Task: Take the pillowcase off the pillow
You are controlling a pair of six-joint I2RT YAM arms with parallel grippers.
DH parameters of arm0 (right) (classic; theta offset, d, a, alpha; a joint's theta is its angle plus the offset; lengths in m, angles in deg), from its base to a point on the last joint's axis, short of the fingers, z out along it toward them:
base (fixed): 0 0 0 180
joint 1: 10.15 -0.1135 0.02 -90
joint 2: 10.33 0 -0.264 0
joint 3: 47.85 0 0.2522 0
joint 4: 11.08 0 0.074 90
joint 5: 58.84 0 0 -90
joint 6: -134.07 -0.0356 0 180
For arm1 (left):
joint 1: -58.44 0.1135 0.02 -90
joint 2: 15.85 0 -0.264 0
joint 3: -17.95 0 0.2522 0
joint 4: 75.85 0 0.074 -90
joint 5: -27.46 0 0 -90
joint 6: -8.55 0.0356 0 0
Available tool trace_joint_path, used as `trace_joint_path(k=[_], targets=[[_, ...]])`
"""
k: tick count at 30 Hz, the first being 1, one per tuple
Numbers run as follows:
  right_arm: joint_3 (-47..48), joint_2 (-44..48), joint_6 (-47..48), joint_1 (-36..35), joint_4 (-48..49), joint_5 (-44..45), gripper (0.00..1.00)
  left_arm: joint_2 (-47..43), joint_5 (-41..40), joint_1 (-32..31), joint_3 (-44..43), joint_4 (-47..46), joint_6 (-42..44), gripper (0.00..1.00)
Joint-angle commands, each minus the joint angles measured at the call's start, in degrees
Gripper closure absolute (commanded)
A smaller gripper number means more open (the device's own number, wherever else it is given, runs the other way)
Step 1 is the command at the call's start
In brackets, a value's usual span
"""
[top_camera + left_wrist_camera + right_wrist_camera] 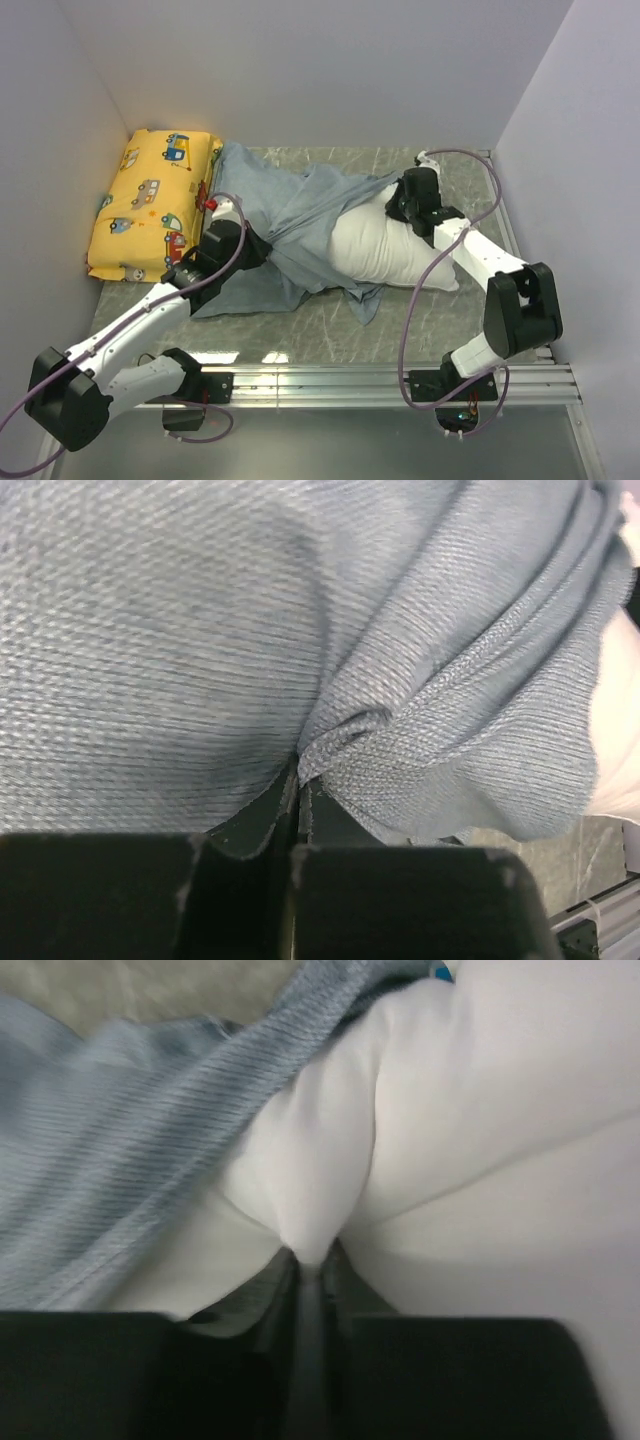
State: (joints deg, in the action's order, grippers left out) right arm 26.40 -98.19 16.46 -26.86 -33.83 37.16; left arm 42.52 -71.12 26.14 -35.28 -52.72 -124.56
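The pillowcase point(300, 215), rumpled pale blue-grey weave, sprawled across the frame's centre, still covering the left end of the pillow point(390, 250), plump plain white at centre right. The left gripper point(300, 780) was clamped on a pillowcase fold. The right gripper point(312, 1255) pinched the pillow's white fabric. A small blue tag point(441, 972) was too blurred to read.

It was a robot lab: plain white walls point(320, 70) closed around a marbled surface point(300, 335), two arms point(140, 325) bolted on a metal rail point(340, 378).
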Motion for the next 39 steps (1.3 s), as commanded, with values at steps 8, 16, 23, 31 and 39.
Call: trace_joint_path(k=[8, 16, 23, 31, 39], targets=[[-13.45, 15.15, 0.63, -6.49, 12.68, 4.8, 1.0, 1.83, -7.24, 0.12, -24.85, 10.67, 10.23, 0.46], [-18.39, 26.93, 6.69, -12.2, 20.15, 7.97, 1.0, 21.67, 5.74, 0.39, -52.24, 15.94, 18.76, 0.16], [-14.97, 29.76, 10.83, -15.19, 17.44, 10.61, 1.0, 46.1, 19.2, 0.3, -67.84, 23.24, 22.72, 0.11], [-11.54, 29.58, 12.32, -15.55, 12.69, 14.04, 1.0, 48.51, 21.33, 0.39, -65.39, 22.01, 22.37, 0.67], [-6.97, 29.84, 11.62, -15.63, 5.58, 18.86, 1.0, 46.67, 13.24, 6.09, -64.62, 22.64, 19.75, 1.0]])
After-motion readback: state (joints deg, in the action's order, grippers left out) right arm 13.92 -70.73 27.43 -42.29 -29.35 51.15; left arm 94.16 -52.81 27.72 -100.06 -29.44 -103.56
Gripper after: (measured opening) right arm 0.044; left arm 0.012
